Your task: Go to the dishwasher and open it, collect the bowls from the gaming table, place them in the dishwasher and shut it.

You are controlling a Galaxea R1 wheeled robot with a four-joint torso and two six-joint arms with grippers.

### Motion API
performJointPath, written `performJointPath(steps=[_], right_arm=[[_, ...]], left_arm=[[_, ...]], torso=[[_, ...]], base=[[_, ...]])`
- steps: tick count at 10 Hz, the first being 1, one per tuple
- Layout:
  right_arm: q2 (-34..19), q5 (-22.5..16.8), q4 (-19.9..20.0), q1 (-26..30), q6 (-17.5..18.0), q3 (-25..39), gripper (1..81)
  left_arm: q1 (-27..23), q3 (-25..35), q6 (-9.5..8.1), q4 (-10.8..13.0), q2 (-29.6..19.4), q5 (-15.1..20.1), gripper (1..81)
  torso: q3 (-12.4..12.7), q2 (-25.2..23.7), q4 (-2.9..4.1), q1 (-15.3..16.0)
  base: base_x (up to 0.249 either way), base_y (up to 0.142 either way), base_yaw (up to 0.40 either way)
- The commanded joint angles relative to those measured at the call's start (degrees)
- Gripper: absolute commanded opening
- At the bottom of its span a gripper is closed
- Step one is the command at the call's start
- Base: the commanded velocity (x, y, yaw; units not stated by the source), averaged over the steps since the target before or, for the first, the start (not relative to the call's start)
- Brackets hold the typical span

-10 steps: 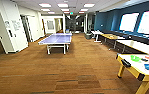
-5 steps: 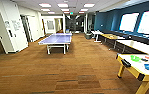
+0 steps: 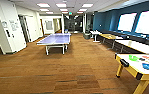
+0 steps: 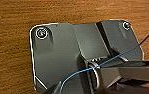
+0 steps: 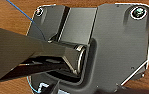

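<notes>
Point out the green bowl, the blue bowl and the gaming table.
green bowl (image 3: 133,58), head view, on its rim.
blue bowl (image 3: 147,66), head view, on its middle.
gaming table (image 3: 128,65), head view, on its yellow side rail.

You see matt brown carpet floor (image 3: 65,72) around the gaming table (image 3: 130,65), whose top looks smooth and white, its yellow sides glossy; the ping-pong table (image 3: 55,38) beyond looks smooth

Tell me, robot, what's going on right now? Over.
End effectors: state unreadable. Green bowl and blue bowl sit on yellow-rimmed gaming table, front right. Ping-pong table ahead left, carpet between open.
</notes>
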Motion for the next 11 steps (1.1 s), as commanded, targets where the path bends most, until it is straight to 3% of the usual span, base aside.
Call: performJointPath(steps=[1,11], right_arm=[[0.19,-2.86,-0.64,1.87,-0.12,0.09,81.1],[0.37,-2.95,-0.73,2.04,-0.12,0.09,81.1]], left_arm=[[-2.96,0.02,0.09,0.72,-0.56,2.47,81.1],[-3.23,0.02,0.09,0.72,-0.47,2.55,81.1]], torso=[[0.0,0.0,0.0,0.0],[0.0,0.02,0.0,0.0]], base=[[0.0,0.0,-0.363],[0.0,0.0,-0.385]])
